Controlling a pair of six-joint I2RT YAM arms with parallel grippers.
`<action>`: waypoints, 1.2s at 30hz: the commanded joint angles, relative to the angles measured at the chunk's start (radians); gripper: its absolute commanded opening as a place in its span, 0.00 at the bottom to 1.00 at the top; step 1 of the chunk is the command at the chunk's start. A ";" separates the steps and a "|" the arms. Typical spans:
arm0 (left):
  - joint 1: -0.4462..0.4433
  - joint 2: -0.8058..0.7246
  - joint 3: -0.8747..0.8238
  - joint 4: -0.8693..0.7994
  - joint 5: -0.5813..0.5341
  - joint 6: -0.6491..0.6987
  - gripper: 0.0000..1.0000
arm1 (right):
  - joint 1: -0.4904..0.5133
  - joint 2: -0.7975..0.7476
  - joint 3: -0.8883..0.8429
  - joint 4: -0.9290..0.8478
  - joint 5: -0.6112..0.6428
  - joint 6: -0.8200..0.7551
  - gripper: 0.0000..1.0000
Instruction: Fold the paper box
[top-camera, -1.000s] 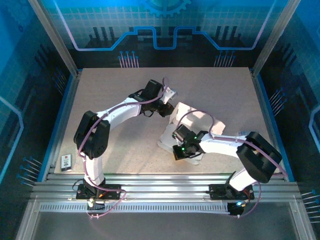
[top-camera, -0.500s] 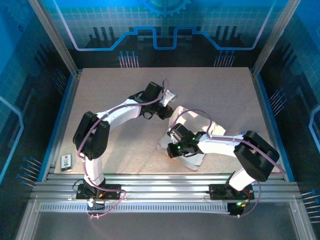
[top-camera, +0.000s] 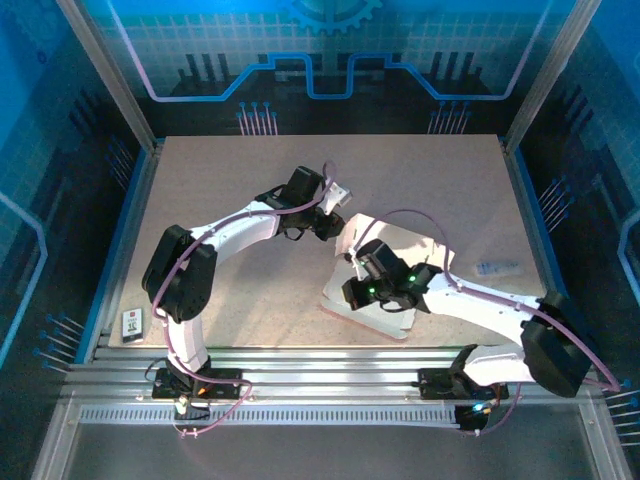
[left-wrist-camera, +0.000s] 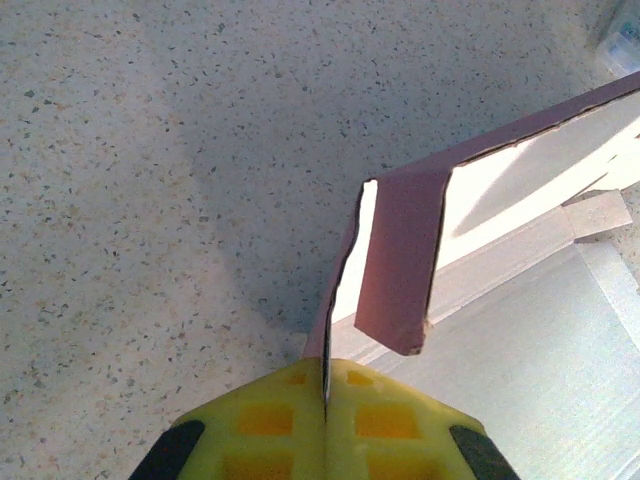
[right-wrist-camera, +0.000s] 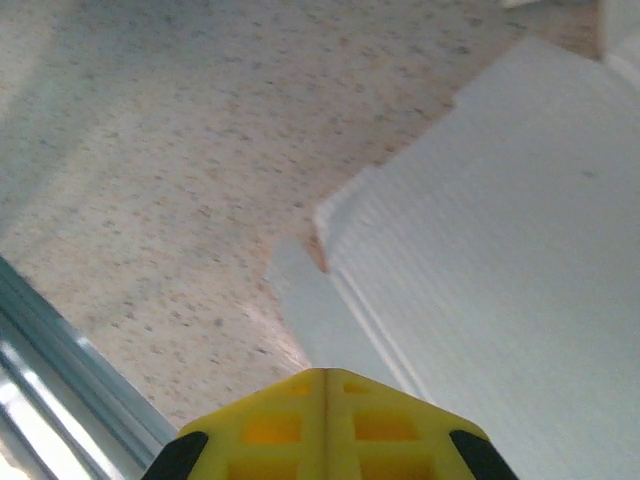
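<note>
Pinching paper box (left-wrist-camera: 398, 250) flap edge: left tool (left-wrist-camera: 325, 382) | right tool (right-wrist-camera: 325, 378): pressed together over its pale panel

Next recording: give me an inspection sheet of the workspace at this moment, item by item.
Surface: speckled beige table, nothing spilled.
Job's things: paper box mid-table, partly unfolded, pale inner side up, one pink flap raised.
Clutter: small dark card at the near-left edge; small pale object on the right.
Tools: left tool shut on the paper box's raised flap; right tool shut over its near edge, grip unclear.
Cables: purple cables run along both arms.
Surroundings: blue-lit enclosure walls; metal rails at the near edge.
</note>
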 joint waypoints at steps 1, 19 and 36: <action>-0.010 -0.003 -0.003 -0.005 -0.012 0.021 0.00 | -0.040 -0.015 -0.022 -0.183 0.054 -0.042 0.06; -0.050 -0.088 -0.070 0.014 -0.049 0.001 0.00 | -0.042 0.054 -0.201 -0.009 0.006 0.088 0.05; -0.051 -0.154 -0.205 0.056 -0.076 -0.042 0.00 | -0.001 0.098 -0.165 0.010 0.052 0.136 0.04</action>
